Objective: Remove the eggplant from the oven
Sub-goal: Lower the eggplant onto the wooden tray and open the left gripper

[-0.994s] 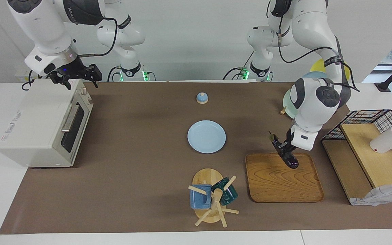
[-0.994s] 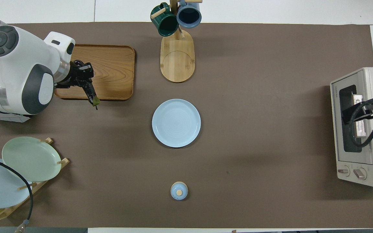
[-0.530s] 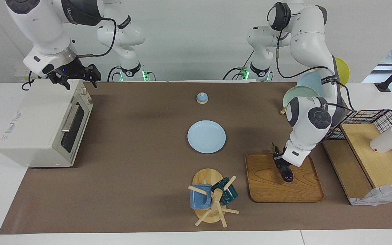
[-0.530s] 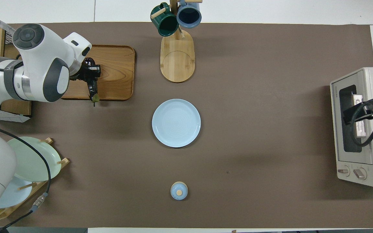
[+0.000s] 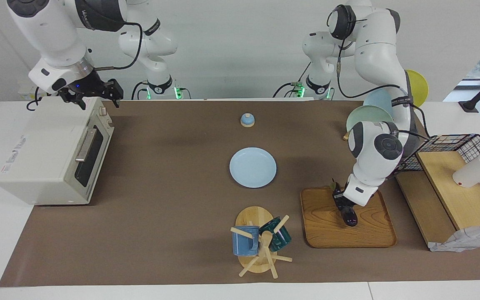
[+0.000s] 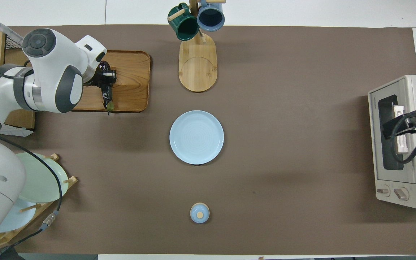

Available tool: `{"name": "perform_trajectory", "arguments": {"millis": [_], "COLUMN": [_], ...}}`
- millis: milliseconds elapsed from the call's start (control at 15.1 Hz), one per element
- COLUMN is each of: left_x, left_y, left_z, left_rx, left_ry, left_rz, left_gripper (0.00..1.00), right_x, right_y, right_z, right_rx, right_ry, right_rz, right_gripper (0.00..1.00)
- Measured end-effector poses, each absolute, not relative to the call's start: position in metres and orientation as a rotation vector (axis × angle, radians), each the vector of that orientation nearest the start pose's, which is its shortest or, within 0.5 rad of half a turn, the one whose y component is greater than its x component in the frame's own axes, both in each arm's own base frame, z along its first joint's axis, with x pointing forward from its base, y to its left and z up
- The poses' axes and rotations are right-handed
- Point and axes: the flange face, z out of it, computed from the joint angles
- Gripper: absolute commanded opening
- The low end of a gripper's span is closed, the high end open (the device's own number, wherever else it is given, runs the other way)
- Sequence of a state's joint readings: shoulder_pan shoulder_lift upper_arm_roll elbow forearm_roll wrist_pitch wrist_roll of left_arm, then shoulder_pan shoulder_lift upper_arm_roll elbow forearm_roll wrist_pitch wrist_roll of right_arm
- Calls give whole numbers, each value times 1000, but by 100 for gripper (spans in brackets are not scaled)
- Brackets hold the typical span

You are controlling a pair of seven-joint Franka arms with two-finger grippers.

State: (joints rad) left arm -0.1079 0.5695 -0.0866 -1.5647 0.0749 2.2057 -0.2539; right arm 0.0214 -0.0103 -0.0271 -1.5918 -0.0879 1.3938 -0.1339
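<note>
The dark purple eggplant [image 5: 351, 217] [image 6: 107, 97] is outside the oven, with my left gripper [image 5: 342, 203] [image 6: 104, 78] shut on it over the wooden tray [image 5: 371, 233] [image 6: 132, 86]. It hangs tilted, its green stem end pointing toward the robots. Its rounded end is down at the tray's surface; I cannot tell if it touches. The cream-white oven [image 5: 44, 154] [image 6: 410, 108] stands at the right arm's end of the table with its glass door closed. My right gripper [image 5: 94, 96] [image 6: 408, 124] hovers open over the oven's top, holding nothing.
A light blue plate [image 5: 253, 167] [image 6: 196, 137] lies mid-table, with a small blue lidded cup [image 5: 247, 120] nearer the robots. A mug tree [image 5: 261, 241] holds two mugs beside the tray. A plate rack [image 6: 31, 180] and a wire-basket shelf [image 5: 452, 183] flank the left arm.
My left gripper has come down with the eggplant and moved farther over the wooden tray, bringing the eggplant's rounded end down to the tray. The right arm has barely moved.
</note>
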Motion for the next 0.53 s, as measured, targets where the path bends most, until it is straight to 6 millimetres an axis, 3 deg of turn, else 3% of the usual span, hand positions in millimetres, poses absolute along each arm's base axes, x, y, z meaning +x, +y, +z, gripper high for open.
{"name": "perform_trajectory", "arguments": {"millis": [199,265,331,530], "left_x": [698,698,698,699], "left_y": [-126,-126,-126,-126], "left_z": [320,320,320,321], "left_rx": [-3141,-3141,-3141,-3141], "left_ry": [-44,-35,-28,-24], "left_rz": [-131,-132,-134,-135], "left_gripper": [0,37,99,100], "right_x": [531,531,531,531], "right_y": [-14,-14,-14,-14], "right_z": [607,607,607,607], "right_rx": [-3195,-3195,-3195,-3195], "right_ry": [-193,-193,-193,-193], "right_rz": [310,310,310,310], "right_gripper": [100,100,100,100]}}
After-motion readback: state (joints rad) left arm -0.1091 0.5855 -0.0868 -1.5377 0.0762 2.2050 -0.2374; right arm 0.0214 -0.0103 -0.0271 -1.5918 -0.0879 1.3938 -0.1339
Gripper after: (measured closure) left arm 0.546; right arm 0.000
